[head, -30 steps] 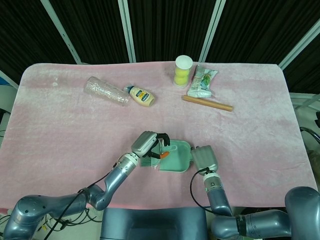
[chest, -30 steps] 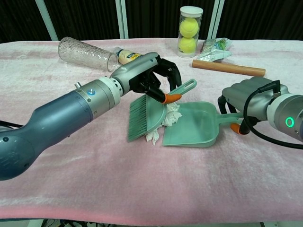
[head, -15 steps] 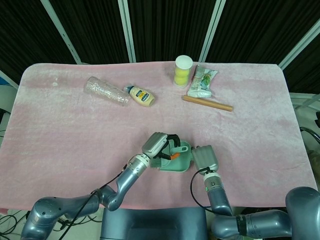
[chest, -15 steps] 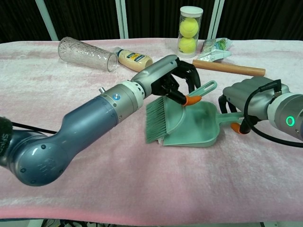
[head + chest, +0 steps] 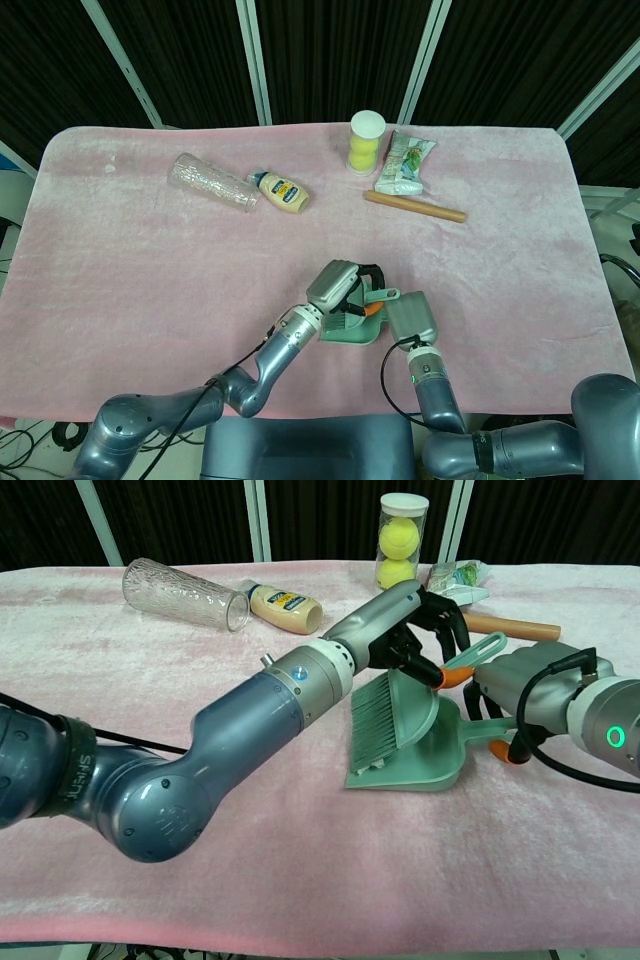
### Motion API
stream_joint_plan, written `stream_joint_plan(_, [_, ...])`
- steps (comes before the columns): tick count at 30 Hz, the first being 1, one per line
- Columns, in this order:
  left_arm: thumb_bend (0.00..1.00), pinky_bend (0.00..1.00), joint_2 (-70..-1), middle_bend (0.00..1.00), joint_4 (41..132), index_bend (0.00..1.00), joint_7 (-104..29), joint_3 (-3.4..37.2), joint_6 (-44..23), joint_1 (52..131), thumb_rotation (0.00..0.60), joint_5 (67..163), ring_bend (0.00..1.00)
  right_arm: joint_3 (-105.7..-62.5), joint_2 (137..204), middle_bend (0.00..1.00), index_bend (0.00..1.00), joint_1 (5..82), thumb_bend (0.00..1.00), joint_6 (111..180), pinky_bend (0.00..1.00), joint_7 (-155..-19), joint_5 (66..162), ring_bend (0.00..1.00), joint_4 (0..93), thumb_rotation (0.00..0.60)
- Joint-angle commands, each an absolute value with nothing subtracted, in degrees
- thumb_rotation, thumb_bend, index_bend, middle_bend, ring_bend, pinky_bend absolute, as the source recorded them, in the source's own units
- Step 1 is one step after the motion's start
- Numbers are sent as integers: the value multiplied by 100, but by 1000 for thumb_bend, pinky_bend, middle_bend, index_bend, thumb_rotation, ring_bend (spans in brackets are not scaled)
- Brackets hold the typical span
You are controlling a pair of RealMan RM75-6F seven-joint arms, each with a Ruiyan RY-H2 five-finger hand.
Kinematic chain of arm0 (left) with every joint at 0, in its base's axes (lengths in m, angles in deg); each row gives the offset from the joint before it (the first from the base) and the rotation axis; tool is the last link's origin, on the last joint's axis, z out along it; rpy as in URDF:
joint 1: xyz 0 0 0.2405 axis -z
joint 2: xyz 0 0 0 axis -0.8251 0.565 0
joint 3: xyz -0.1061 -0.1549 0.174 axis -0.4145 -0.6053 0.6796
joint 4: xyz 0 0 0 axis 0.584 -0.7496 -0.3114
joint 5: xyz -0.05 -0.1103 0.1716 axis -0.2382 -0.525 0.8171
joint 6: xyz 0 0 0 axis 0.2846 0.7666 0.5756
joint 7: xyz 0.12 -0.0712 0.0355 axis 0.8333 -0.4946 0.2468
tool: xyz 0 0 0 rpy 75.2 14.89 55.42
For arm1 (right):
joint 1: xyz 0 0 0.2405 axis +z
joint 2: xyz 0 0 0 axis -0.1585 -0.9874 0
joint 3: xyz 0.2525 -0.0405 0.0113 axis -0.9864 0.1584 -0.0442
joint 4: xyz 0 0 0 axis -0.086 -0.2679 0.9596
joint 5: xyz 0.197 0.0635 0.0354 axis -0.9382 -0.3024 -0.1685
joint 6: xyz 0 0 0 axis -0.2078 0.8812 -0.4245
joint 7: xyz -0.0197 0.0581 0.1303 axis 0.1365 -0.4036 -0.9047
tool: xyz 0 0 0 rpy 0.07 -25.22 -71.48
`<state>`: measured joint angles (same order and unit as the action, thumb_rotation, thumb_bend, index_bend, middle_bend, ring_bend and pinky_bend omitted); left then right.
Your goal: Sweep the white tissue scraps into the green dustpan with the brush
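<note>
My left hand grips the green brush by its handle, which ends in a green loop. The bristles stand inside the green dustpan, near its left side. In the head view the left hand sits over the brush and the dustpan. My right hand holds the dustpan's handle at the right, and it also shows in the head view as the right hand. A little white tissue shows under the bristles in the chest view; the brush and the left hand cover the pan's inside.
At the back of the pink cloth lie a clear glass tumbler on its side, a mayonnaise bottle, a tennis ball tube, a snack packet and a wooden rolling pin.
My left hand has swept the brush to the right, from the pan's mouth well into the pan. The tissue scraps seen at the mouth have gone mostly out of sight. The right hand and the pan held still.
</note>
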<state>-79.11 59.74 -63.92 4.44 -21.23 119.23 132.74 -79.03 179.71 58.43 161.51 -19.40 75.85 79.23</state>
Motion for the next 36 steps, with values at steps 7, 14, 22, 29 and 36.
stream_joint_plan(7, [396,1000,-8220,657,5664,632,-6612,297,-2022,12213,600,13331,911,-7934,17934,572,618,5848,508,16215,807,-1904,7580,702,7974,600])
stream_joint_plan(14, [396,1000,-8250,655,5722,632,-6644,243,-1937,12314,600,13349,911,-7926,17899,572,619,5815,508,16205,807,-1942,7565,702,7987,600])
stream_joint_plan(22, [396,1000,-7964,654,6078,632,-6562,308,-1797,12203,600,13420,911,-7940,17898,572,619,5804,508,16195,807,-1971,7571,702,7967,600])
stream_joint_plan(29, [396,1000,-7446,653,6559,632,-6351,515,-1727,11998,600,13552,911,-7942,17900,572,618,5791,508,16196,807,-1986,7576,702,7943,600])
stream_joint_plan(36, [396,1000,-6986,653,6929,632,-6192,597,-1685,11798,600,13548,911,-7965,17888,572,619,5785,508,16216,807,-2001,7594,702,7952,600])
